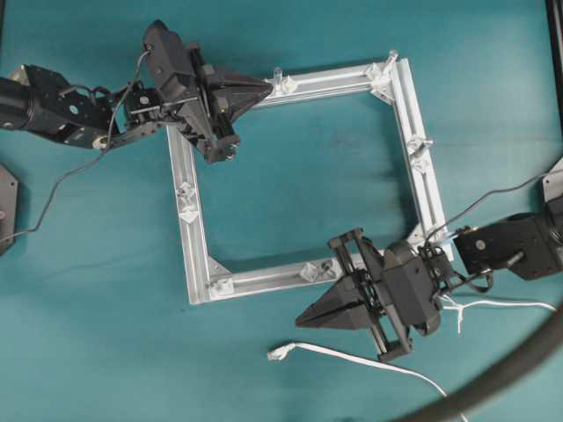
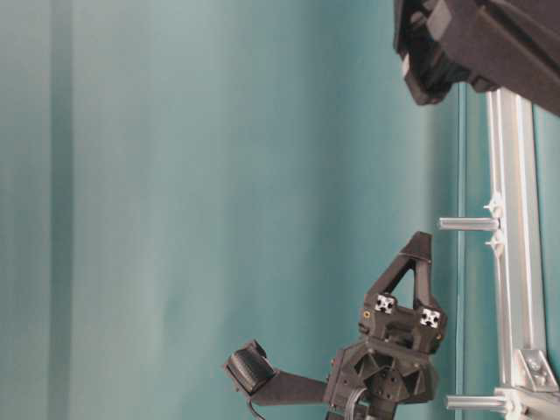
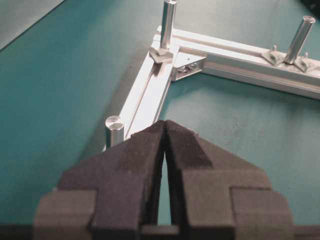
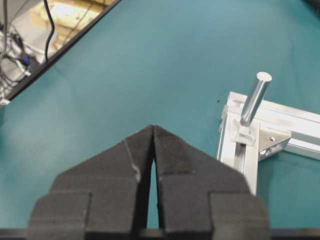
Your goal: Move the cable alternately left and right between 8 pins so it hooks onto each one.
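A: Overhead: left gripper (image 1: 264, 88) and right gripper (image 1: 303, 321) both clenched, empty; cable (image 1: 352, 358) lies outside the frame (image 1: 422, 189).

B: Wrist views: pins (image 3: 167, 22) bare, probably. Not started; next, grab the cable.

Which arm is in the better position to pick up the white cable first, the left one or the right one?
The right one, probably. The right gripper is shut and empty at the frame's near side, just above the cable and its plug. The left gripper, also shut and empty, sits across the frame, far from the cable.
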